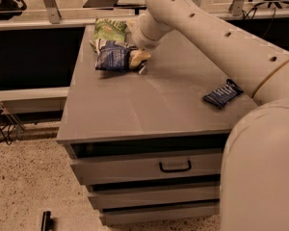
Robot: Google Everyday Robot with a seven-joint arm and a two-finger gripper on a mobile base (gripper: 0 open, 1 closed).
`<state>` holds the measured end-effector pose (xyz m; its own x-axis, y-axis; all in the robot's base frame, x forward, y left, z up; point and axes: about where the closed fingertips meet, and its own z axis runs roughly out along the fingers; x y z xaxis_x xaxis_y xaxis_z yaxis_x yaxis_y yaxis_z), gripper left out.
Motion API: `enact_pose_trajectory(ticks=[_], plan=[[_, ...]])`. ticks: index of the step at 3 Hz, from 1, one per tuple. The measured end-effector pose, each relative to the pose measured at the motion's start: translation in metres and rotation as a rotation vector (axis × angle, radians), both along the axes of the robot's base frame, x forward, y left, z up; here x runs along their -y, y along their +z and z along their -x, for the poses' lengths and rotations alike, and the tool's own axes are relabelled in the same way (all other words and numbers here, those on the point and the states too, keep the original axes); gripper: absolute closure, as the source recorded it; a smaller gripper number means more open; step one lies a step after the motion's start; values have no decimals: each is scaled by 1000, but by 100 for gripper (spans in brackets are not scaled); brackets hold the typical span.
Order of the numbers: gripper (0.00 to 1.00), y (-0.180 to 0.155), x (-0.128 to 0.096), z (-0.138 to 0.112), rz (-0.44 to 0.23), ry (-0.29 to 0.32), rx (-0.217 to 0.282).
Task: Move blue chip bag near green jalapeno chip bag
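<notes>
The blue chip bag [113,57] lies crinkled at the back left of the grey cabinet top [149,105]. The green jalapeno chip bag [108,30] lies just behind it, and their edges touch or overlap. My gripper [138,58] is at the right end of the blue bag, low on the surface and against the bag. My white arm reaches to it from the right foreground.
A small flat dark-blue snack-bar packet [223,94] lies at the right of the cabinet top, next to my arm. Drawers with a dark handle [175,166] are below the front edge. A black wall and railing run behind the cabinet.
</notes>
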<state>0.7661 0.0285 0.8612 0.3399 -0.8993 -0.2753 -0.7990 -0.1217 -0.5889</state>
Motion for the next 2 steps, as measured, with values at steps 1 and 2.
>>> enact_pose_trajectory(ticks=[1, 2], plan=[[0, 1, 0, 0, 0, 0, 0], [0, 4, 0, 0, 0, 0, 0]])
